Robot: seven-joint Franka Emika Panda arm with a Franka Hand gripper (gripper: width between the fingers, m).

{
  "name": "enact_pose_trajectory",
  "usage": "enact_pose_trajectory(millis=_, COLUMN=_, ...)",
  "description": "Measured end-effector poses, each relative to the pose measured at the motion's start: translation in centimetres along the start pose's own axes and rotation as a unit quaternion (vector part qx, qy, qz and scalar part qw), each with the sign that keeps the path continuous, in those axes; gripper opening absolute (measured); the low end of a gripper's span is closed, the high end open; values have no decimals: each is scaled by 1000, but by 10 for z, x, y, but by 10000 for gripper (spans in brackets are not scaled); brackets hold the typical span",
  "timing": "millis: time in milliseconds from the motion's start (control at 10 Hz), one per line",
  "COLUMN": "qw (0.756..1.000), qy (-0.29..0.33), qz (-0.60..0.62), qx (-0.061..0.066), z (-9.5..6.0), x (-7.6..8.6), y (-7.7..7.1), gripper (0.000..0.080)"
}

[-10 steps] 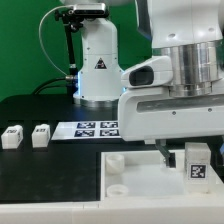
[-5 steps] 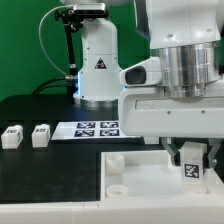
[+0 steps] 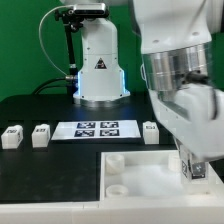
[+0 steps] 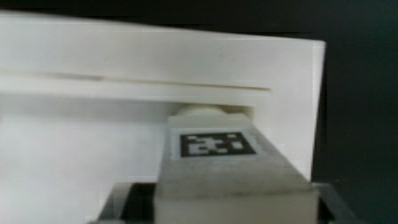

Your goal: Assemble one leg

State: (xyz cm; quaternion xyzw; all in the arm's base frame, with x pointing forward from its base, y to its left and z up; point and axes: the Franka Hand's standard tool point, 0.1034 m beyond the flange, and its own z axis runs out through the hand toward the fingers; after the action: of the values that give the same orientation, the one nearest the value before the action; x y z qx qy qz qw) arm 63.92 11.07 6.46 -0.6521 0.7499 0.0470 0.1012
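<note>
My gripper is shut on a leg, a small white block with a black-and-white tag, and holds it low over the right side of the large white panel. In the wrist view the leg fills the space between my jaws, with my gripper at its sides. Its far end points at a round socket on the panel. Three more legs stand on the black table: two at the exterior view's left and one nearer the arm.
The marker board lies on the table between the loose legs. The panel has raised round sockets on its left side. The robot base stands behind the marker board.
The wrist has turned and tilted and the held leg has turned in place. The arm no longer hides the third loose leg on the table.
</note>
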Motion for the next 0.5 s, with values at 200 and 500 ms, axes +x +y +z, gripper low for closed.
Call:
enact_pose_trajectory(millis=200, qw=999, qy=-4, qz=54, qx=0, z=0, x=-1, y=0, gripper=297)
enact_pose_trajectory(millis=500, qw=1000, qy=-2, qz=-8, qx=13, z=-1, x=-1, y=-3, gripper=474)
